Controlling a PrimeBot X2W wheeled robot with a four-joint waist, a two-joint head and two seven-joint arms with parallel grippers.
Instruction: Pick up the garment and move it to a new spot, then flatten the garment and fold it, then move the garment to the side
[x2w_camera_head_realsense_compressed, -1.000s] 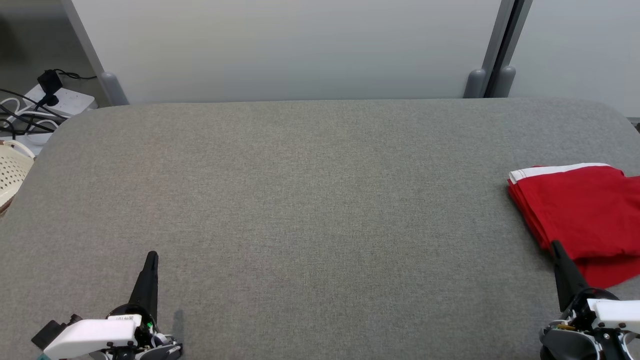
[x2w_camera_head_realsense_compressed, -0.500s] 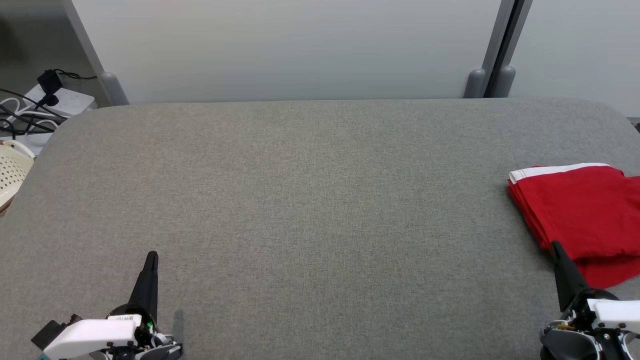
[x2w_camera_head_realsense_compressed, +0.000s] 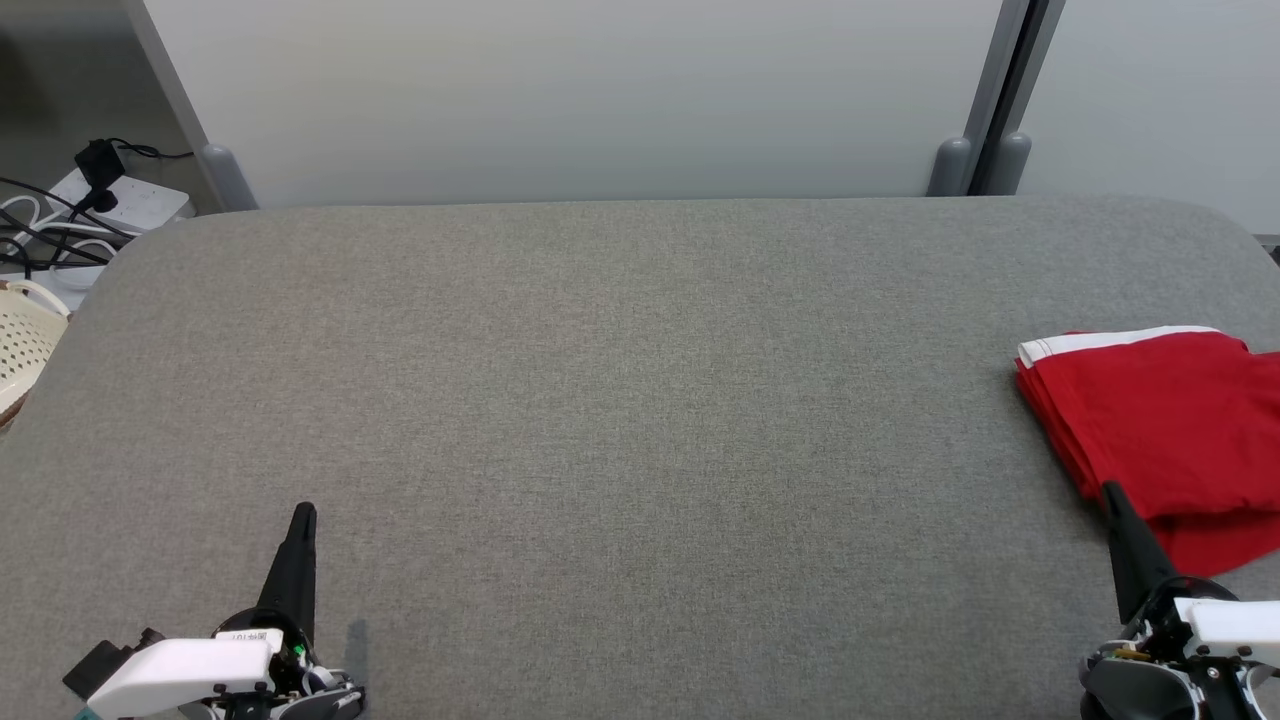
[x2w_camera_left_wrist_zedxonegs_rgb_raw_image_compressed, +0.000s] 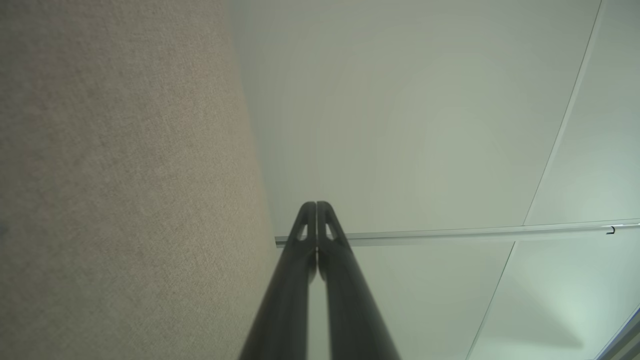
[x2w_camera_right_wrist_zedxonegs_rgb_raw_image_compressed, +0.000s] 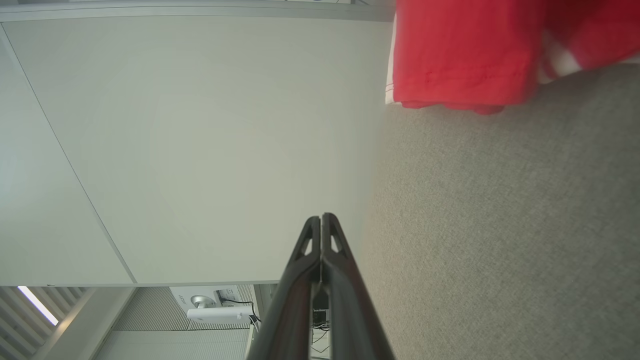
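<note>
While the folded red garment (x2w_camera_head_realsense_compressed: 1165, 420) lies at the right edge of the grey table (x2w_camera_head_realsense_compressed: 620, 400), the left pincer (x2w_camera_head_realsense_compressed: 303, 515) rests at the front left and the right pincer (x2w_camera_head_realsense_compressed: 1110, 492) near the garment's front corner, each closed tight and holding nothing.

The surface (x2w_camera_head_realsense_compressed: 620, 400) was covered in grey woven cloth, matt and slightly rough. Garment (x2w_camera_head_realsense_compressed: 1170, 420) was red cloth, matt, with white trim. Left pincer (x2w_camera_head_realsense_compressed: 303, 515) and right pincer (x2w_camera_head_realsense_compressed: 1112, 495) were dark, smooth, faintly glossy. Basket (x2w_camera_head_realsense_compressed: 20, 350) looked cream plastic.
</note>
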